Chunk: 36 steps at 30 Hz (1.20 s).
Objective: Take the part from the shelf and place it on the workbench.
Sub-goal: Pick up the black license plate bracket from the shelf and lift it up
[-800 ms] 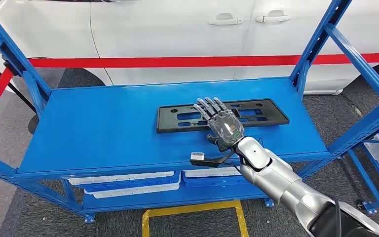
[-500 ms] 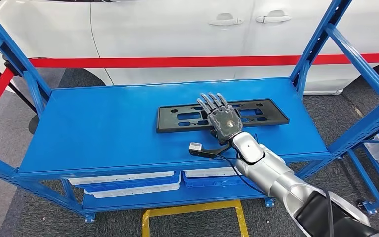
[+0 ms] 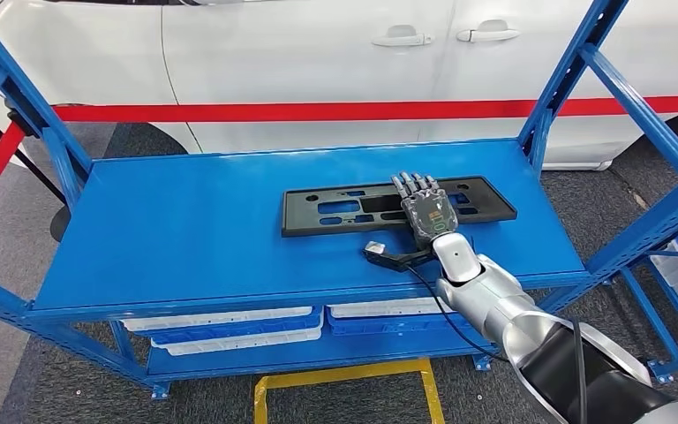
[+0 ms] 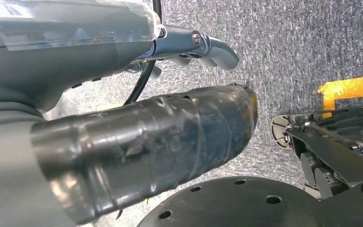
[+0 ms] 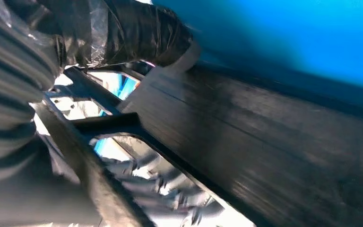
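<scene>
- Part point(image 3: 353, 209): flat black frame lying on the blue shelf point(image 3: 185, 230), under and ahead of my right hand point(image 3: 427, 212).
- To grip well, I'd hook fingers over the far edge, thumb under the near rim, then lift level.
- Right hand: fingers extended flat across the part's right half, touching it; can't tell if a grip is closed.
- Left hand point(image 4: 123, 137) hangs low; state unclear.
</scene>
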Each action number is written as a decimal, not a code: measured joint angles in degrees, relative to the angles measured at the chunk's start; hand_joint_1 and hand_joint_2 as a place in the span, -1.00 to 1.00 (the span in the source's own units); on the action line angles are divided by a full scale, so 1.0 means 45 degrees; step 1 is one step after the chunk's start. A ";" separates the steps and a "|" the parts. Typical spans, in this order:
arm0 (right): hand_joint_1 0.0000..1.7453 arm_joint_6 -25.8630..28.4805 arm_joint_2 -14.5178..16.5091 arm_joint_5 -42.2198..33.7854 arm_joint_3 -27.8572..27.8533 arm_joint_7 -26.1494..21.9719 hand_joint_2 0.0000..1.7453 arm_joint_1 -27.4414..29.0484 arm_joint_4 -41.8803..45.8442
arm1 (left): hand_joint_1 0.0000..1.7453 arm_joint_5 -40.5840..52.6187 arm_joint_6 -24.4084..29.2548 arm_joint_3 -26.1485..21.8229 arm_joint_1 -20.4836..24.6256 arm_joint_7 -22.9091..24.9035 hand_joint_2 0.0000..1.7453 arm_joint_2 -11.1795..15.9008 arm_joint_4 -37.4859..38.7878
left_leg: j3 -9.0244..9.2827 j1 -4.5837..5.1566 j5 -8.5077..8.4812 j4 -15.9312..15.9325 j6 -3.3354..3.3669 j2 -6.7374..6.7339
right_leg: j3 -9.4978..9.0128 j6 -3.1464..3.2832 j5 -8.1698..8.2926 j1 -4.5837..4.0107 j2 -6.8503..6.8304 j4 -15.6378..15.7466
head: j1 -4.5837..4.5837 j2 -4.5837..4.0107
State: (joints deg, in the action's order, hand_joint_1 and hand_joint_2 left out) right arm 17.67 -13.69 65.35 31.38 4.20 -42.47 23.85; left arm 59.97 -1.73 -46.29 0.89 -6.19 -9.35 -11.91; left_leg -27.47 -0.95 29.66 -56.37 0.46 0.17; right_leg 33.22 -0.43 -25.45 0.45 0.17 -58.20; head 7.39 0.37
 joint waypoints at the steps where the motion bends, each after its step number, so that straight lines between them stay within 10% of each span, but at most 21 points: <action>1: 1.00 -0.0004 -0.0001 -0.0032 -0.0033 -0.0030 1.00 0.0001 -0.0076 | -1.00 -0.0004 0.0000 0.0000 0.0001 0.0004 -1.00 0.0000 0.0000 | 0.0000 0.0001 0.0000 -0.0001 0.0000 0.0000 | -0.0005 0.0000 0.0000 0.0001 0.0001 0.0000 | 0.0000 0.0000; 5: 1.00 0.0031 -0.0005 -0.0078 -0.0139 -0.0180 1.00 0.0022 -0.0270 | -1.00 -0.0018 -0.0029 0.0000 -0.0001 0.0004 1.00 0.0000 0.0000 | 0.0000 0.0002 0.0000 -0.0004 0.0000 0.0000 | -0.0016 -0.0001 0.0001 0.0002 0.0001 0.0001 | 0.0000 0.0000; 14: 1.00 0.0080 -0.0002 -0.0112 -0.0436 -0.0786 1.00 0.0040 -0.0330 | -1.00 -0.0120 -0.0345 -0.0005 -0.0002 -0.0383 1.00 0.0000 0.0000 | 0.0009 -0.0001 0.0000 -0.0005 0.0000 0.0001 | -0.0011 -0.0001 -0.0001 -0.0001 0.0001 -0.0002 | -0.0001 0.0000; 16: 1.00 0.0080 -0.0002 -0.0112 -0.0448 -0.0792 1.00 0.0040 -0.0330 | -1.00 -0.0134 -0.0350 -0.0005 -0.0004 -0.0384 0.00 0.0002 0.0000 | 0.0008 -0.0002 0.0000 -0.0004 0.0000 0.0001 | -0.0011 -0.0002 -0.0001 -0.0002 0.0000 -0.0001 | -0.0001 0.0000; 18: 1.00 0.0084 -0.0002 -0.0112 -0.0455 -0.0816 1.00 0.0042 -0.0330 | -1.00 -0.0140 -0.0351 -0.0005 -0.0006 -0.0399 0.00 0.0005 0.0000 | 0.0007 -0.0001 0.0000 -0.0004 0.0000 0.0001 | -0.0011 -0.0002 -0.0001 -0.0001 0.0000 -0.0001 | -0.0001 0.0000; 20: 1.00 0.0089 -0.0002 -0.0112 -0.0465 -0.0878 1.00 0.0045 -0.0330 | -1.00 -0.0143 -0.0362 -0.0005 -0.0006 -0.0436 1.00 0.0005 0.0000 | 0.0002 -0.0001 0.0000 -0.0003 0.0000 0.0001 | -0.0011 -0.0002 -0.0001 0.0000 0.0000 -0.0001 | -0.0001 0.0000; 36: 1.00 0.1812 -0.1040 -0.2037 -0.1377 -0.3825 1.00 0.1751 0.1916 | -1.00 -0.0274 0.0606 -0.0098 -0.0059 -0.0290 1.00 -0.0459 0.0000 | -0.0050 0.0018 0.0033 -0.0052 0.0047 0.0015 | -0.0001 -0.0017 0.0002 0.0056 -0.0025 0.0012 | 0.0001 0.0000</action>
State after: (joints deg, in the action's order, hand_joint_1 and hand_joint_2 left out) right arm 25.82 -18.37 56.18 25.18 -13.01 -34.59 32.47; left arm 58.74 1.00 -46.74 0.62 -7.49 -11.42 -11.91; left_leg -27.70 -0.87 29.81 -56.60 0.67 0.24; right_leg 33.22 -0.51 -25.44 0.70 0.06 -58.15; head 7.40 0.37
